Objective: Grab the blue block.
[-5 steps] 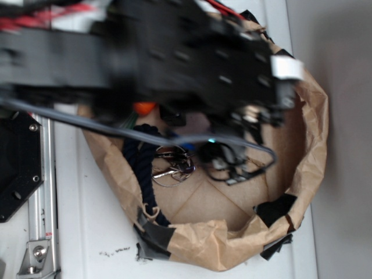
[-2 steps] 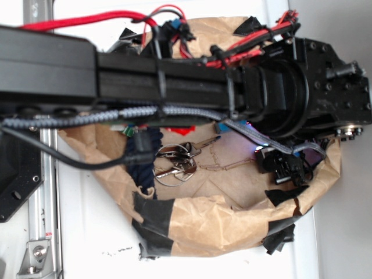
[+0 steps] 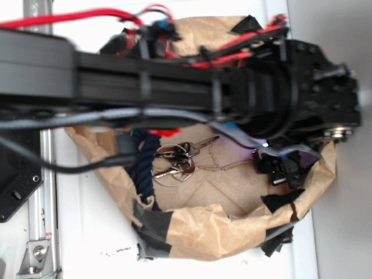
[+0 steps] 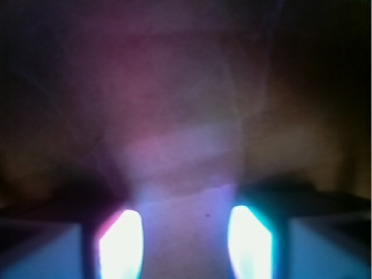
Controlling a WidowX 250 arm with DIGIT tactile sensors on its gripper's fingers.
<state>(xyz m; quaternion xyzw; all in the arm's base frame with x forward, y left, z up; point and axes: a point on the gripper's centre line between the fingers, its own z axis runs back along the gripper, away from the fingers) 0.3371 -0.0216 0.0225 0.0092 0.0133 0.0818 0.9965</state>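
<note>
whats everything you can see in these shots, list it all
paper bag: 1, brown, rolled-down rim patched with black tape, on the white surface
rope: 1, dark navy, braided, along the bag's left inner wall
keys on rings: 1 bunch, metallic, on the bag floor beside the rope
blue block: a small sky-blue sliver shows under the arm, mostly hidden
rail: 1, silver, left of the bag
arm: 1, black, with red and grey cables, stretched across the bag
end effector: 1, black, at the bag's right inner side; partly open; wrist view shows the two lit fingertips apart against a purple blur
</note>
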